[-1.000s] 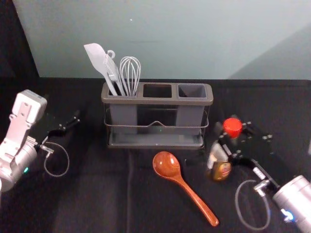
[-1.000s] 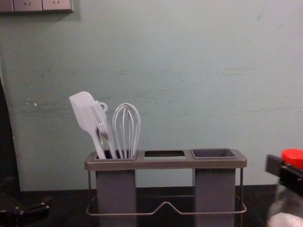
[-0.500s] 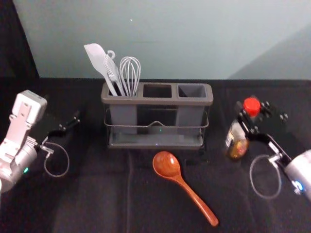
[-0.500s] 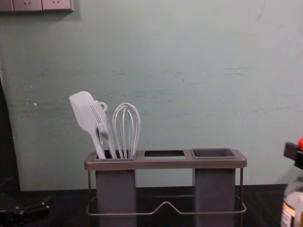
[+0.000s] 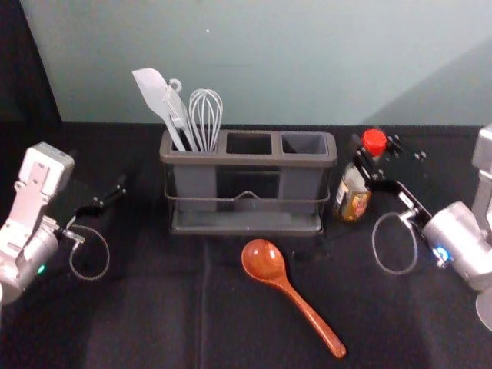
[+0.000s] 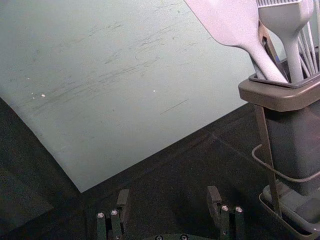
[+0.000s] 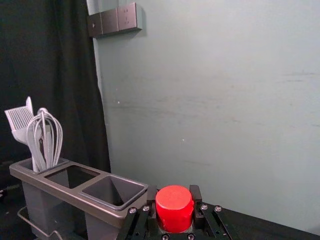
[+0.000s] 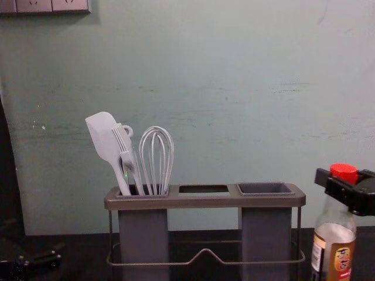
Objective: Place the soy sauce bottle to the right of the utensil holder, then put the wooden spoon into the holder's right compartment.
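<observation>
The soy sauce bottle [image 5: 352,198], red-capped and roughly upright, stands just off the utensil holder's [image 5: 246,160] right end. My right gripper [image 5: 375,157] is shut on its neck below the cap; in the right wrist view the gripper [image 7: 175,212] has a finger on each side of the red cap [image 7: 174,205]. Whether the bottle's base touches the table cannot be told. In front of the holder lies the wooden spoon [image 5: 290,290], bowl toward the holder, handle toward the front right. My left gripper [image 5: 114,194] is parked at the left; the gripper [image 6: 168,202] is open and holds nothing.
A white spatula [image 5: 156,94], a brush and a whisk [image 5: 206,115] stand in the holder's left compartment. The middle and right compartments [image 5: 304,144] hold nothing visible. A wall [image 8: 234,88] rises behind the table.
Over the last second the right gripper, holding the bottle, moved right and back, then left toward the holder's right end. The bottle shows more fully in the chest view. Left arm and spoon stayed put.
</observation>
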`<state>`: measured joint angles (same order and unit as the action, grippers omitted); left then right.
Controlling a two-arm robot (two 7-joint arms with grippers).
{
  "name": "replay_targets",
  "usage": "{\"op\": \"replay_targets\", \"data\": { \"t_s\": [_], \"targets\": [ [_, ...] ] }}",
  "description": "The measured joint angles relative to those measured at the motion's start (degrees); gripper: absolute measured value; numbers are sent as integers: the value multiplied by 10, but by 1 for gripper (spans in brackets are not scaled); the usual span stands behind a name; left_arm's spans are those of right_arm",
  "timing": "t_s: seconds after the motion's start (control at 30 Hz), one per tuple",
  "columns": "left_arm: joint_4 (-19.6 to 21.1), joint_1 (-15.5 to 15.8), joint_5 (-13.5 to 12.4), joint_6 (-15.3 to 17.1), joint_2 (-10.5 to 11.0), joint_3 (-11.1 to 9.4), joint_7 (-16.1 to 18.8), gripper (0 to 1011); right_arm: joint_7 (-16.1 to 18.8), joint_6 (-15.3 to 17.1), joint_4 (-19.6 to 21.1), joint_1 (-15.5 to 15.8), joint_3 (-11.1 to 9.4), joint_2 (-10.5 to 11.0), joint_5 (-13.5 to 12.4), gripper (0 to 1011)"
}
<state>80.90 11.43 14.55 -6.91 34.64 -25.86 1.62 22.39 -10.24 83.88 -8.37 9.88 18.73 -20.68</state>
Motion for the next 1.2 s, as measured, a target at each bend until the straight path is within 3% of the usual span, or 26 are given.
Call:
{"op": "replay_targets", "data": {
  "t_s": [0.27, 0.87, 1.0, 1.13, 1.2],
  "targets": [
    [0, 0, 0, 0, 0, 0, 0, 1000, 3, -4, -37, -24, 12, -7, 3, 392],
    [0, 0, 0, 0, 0, 0, 0, 1000, 2, -13, -45, -25, 14, -15, 1, 392],
    [0, 0, 0, 0, 0, 0, 0, 1000, -1, -16, -40, -21, 10, -16, -2, 449],
    [0, 0, 0, 0, 0, 0, 0, 1000, -1, -18, -27, -16, 3, -14, -8, 630],
    [0, 0, 0, 0, 0, 0, 0, 1000, 0, -18, -19, -13, -1, -12, -14, 673]
  ]
}}
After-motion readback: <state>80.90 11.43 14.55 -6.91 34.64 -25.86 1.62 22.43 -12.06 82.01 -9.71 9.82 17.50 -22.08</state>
